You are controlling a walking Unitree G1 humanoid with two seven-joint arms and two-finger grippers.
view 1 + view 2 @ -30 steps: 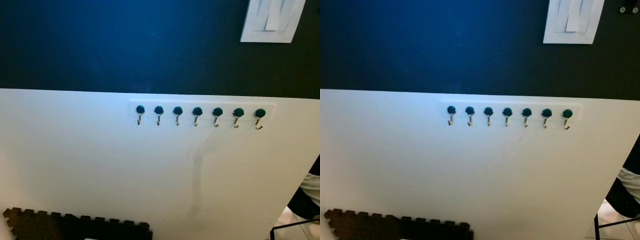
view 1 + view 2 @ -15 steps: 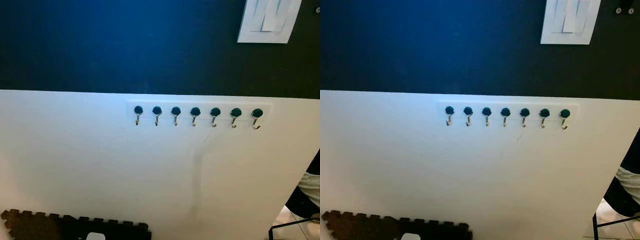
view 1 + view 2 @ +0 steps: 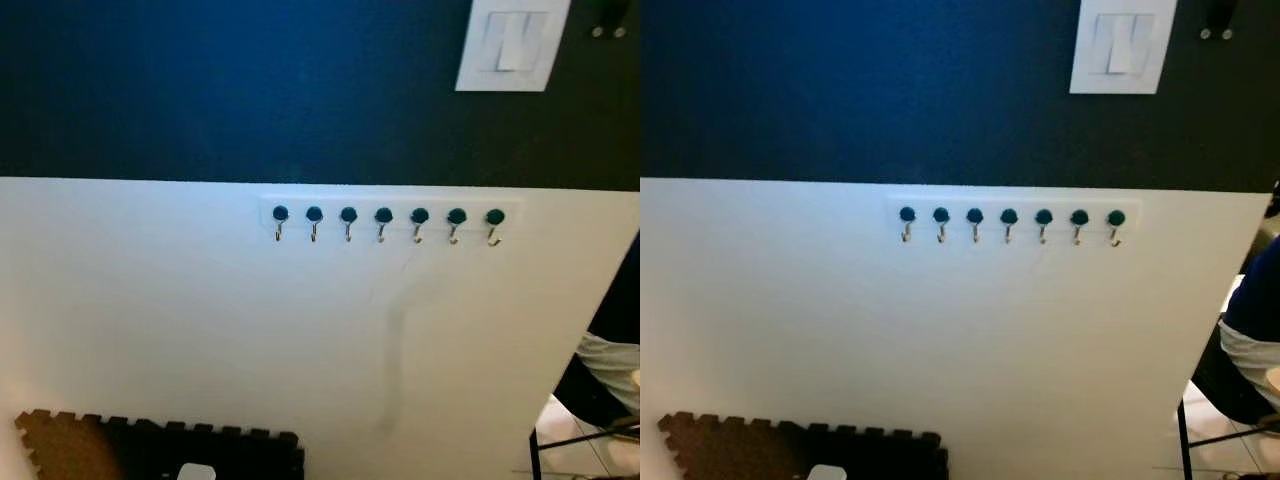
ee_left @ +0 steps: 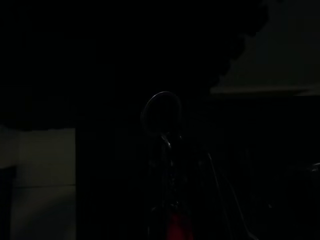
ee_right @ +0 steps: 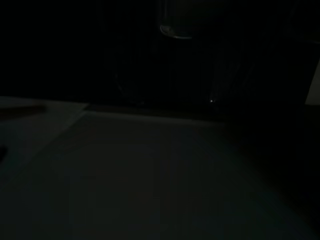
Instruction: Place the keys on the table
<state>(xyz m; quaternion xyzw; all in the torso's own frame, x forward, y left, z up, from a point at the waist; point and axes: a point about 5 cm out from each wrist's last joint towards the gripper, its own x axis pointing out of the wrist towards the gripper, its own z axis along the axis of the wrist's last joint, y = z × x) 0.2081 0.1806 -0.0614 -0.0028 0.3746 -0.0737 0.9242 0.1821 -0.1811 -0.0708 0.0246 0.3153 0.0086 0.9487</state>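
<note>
Head view: hook rail (image 3: 387, 216) at 12 o'clock, seven hooks bare, no keys hanging. Left wrist view dark: faint key ring (image 4: 161, 112), maybe keys. Claw state: cannot tell, either arm. Keys likely light, rigid, jangly; grip ring.

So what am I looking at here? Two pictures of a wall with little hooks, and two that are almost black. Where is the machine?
The two bright pictures come from a pair of cameras in a walking robot's head, like eyes. They face a wall, dark blue above and white below, with a row of seven hooks, all bare. A white light switch sits higher up, a dark foam floor mat lies below, and part of a seated person shows at the right edge. The two dark pictures come from cameras on the robot's wrists, in shade. In the left one a faint metal ring can be made out, perhaps a key ring; I cannot tell if a claw holds it.
</note>
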